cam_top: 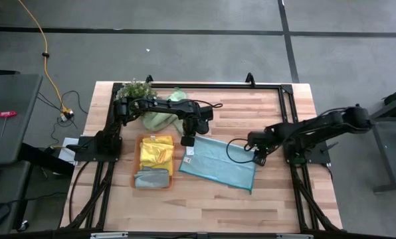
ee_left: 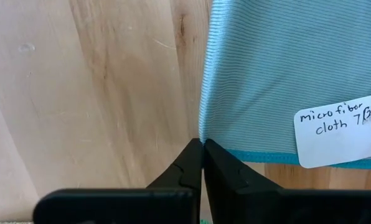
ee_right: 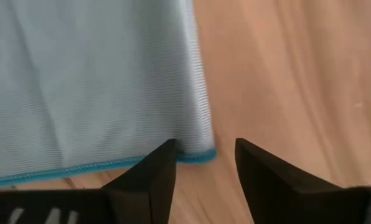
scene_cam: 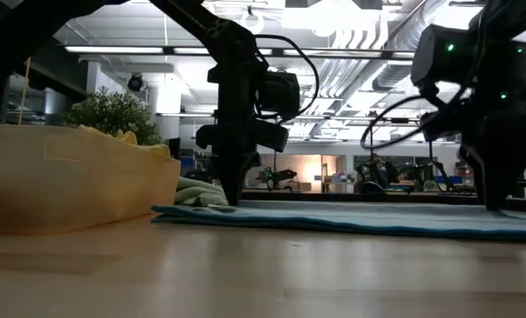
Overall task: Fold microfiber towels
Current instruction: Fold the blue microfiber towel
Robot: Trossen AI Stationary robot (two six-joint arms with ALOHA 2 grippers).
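A light blue-teal towel [cam_top: 218, 164] lies spread flat on the table's middle, with a white paper label [ee_left: 341, 130] near its far left corner. My left gripper [cam_top: 187, 141] points down at that corner, its fingers shut [ee_left: 202, 143]. My right gripper [cam_top: 258, 158] is open, its fingers standing on either side of the towel's far right corner [ee_right: 203, 155] without touching it. A yellow towel [cam_top: 155, 149] and a grey towel [cam_top: 151, 178] lie in the orange tray [cam_top: 137, 162]. Pale green towels [cam_top: 159, 118] lie heaped behind the tray. My left gripper pinches the blue towel's far left corner [ee_left: 203, 135] between its two fingertips. The fingers come from above, pointing down. The towel lies flat on the table, slack; one layer or several, I cannot tell.
A small green plant [cam_top: 135, 89] stands at the table's far left corner. The orange tray sits just left of the blue towel. Bare wood lies near the table's front edge [cam_top: 204, 212] and at the far right [cam_top: 251, 113].
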